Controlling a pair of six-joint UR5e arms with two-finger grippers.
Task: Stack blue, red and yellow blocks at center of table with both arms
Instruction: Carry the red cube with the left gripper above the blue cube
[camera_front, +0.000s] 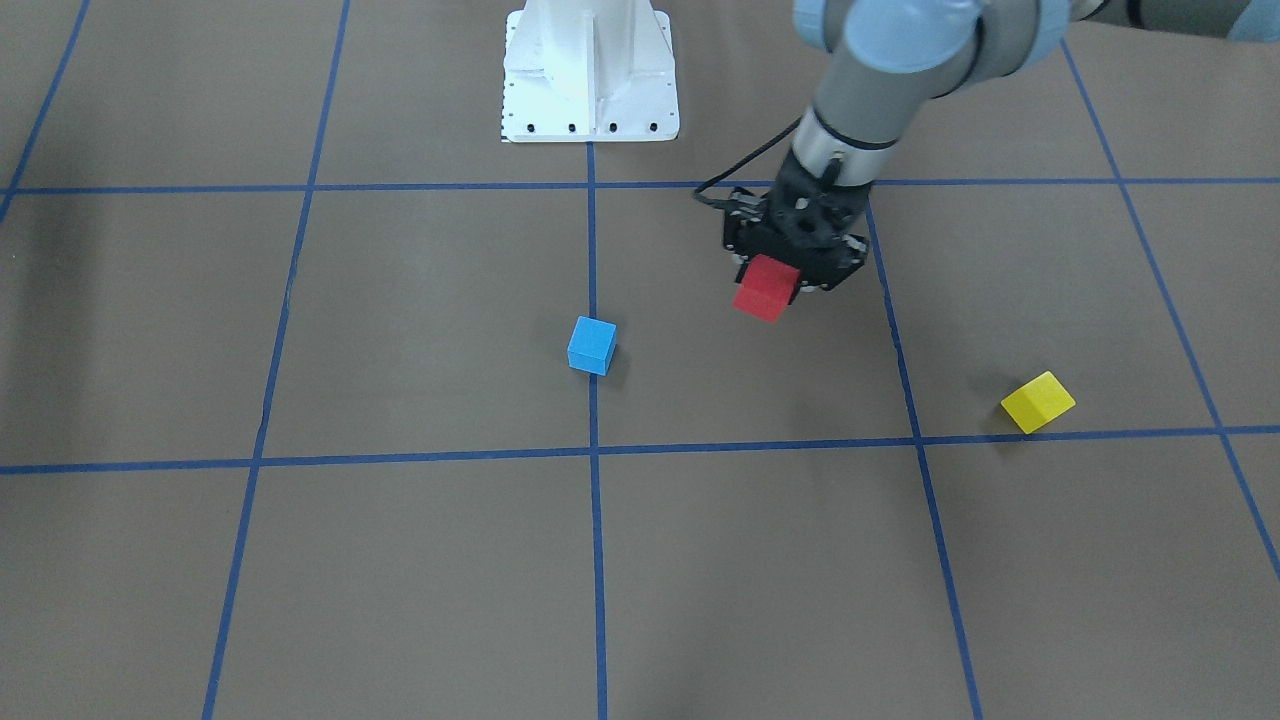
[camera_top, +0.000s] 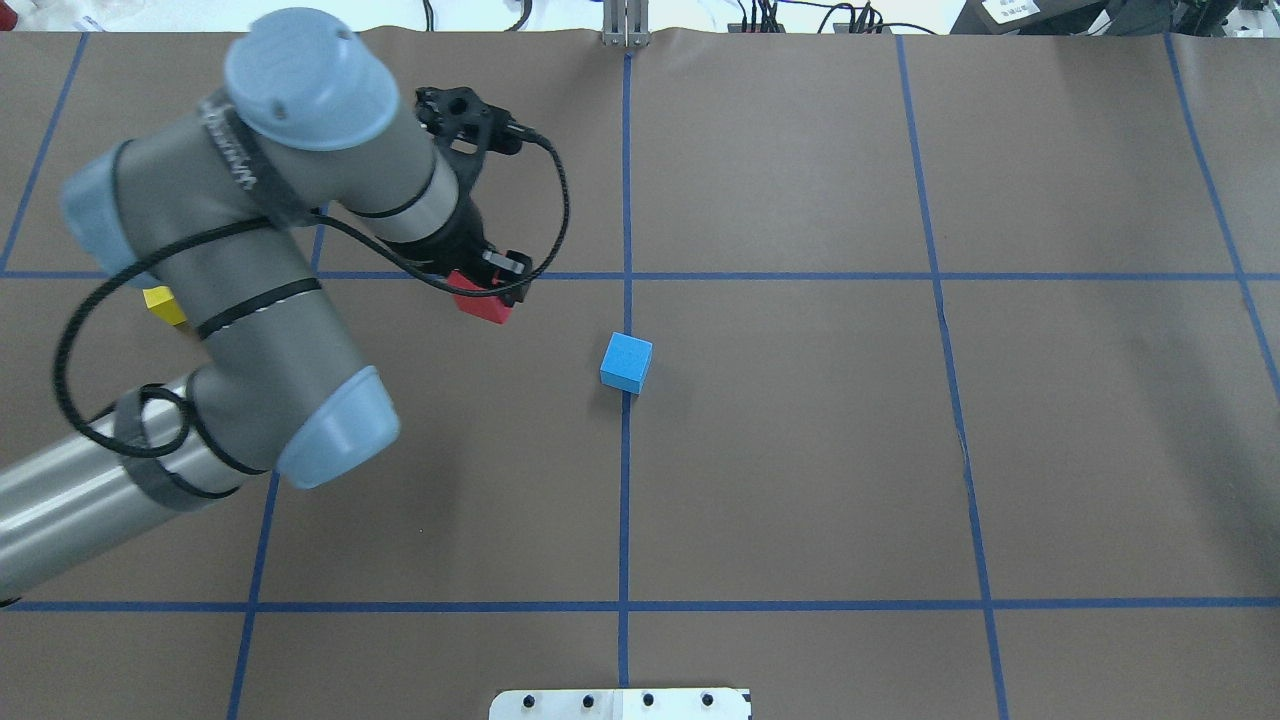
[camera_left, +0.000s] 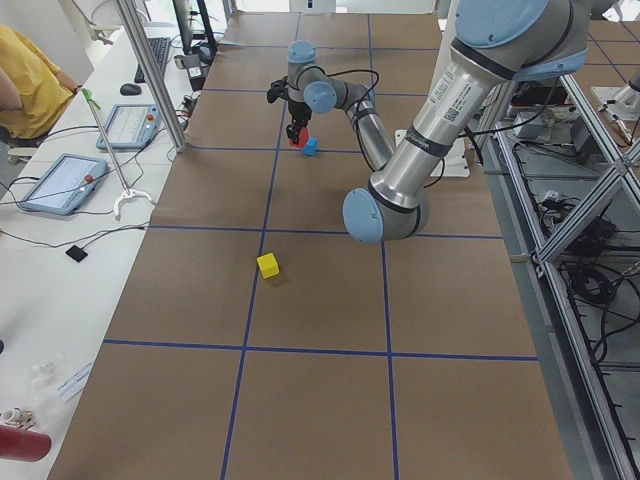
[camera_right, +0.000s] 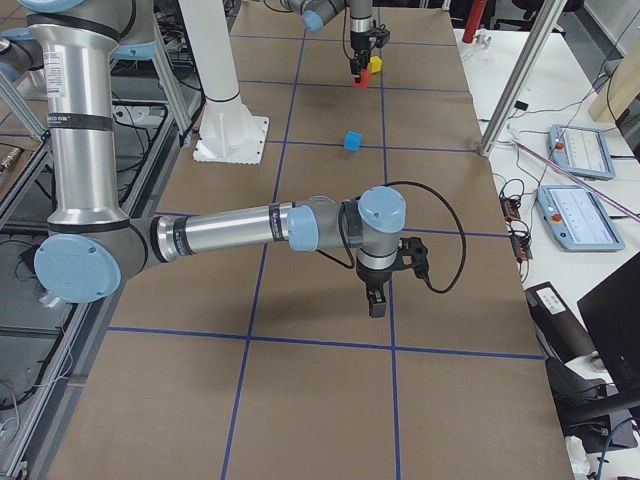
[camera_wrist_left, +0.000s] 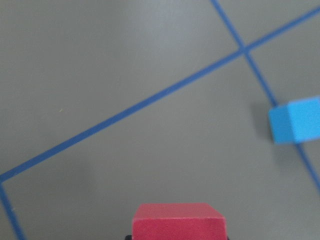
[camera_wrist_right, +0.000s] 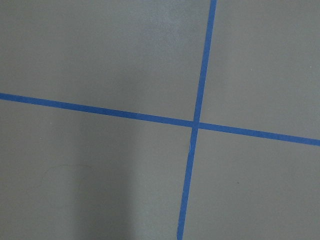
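Note:
My left gripper (camera_front: 772, 278) is shut on the red block (camera_front: 766, 288) and holds it above the table, left of the blue block in the overhead view. The red block (camera_top: 483, 302) also shows at the bottom edge of the left wrist view (camera_wrist_left: 178, 222). The blue block (camera_top: 626, 362) sits alone on the centre tape line (camera_front: 592, 345). The yellow block (camera_front: 1038, 402) lies on the robot's left side, mostly hidden behind the left arm in the overhead view (camera_top: 163, 304). My right gripper (camera_right: 378, 300) shows only in the exterior right view, low over bare table; I cannot tell whether it is open.
Blue tape lines (camera_wrist_right: 196, 123) grid the brown table. The white robot base (camera_front: 590, 75) stands at the table's near edge. A person in yellow (camera_left: 25, 85) and tablets (camera_left: 62, 182) are beside the table on the operators' side.

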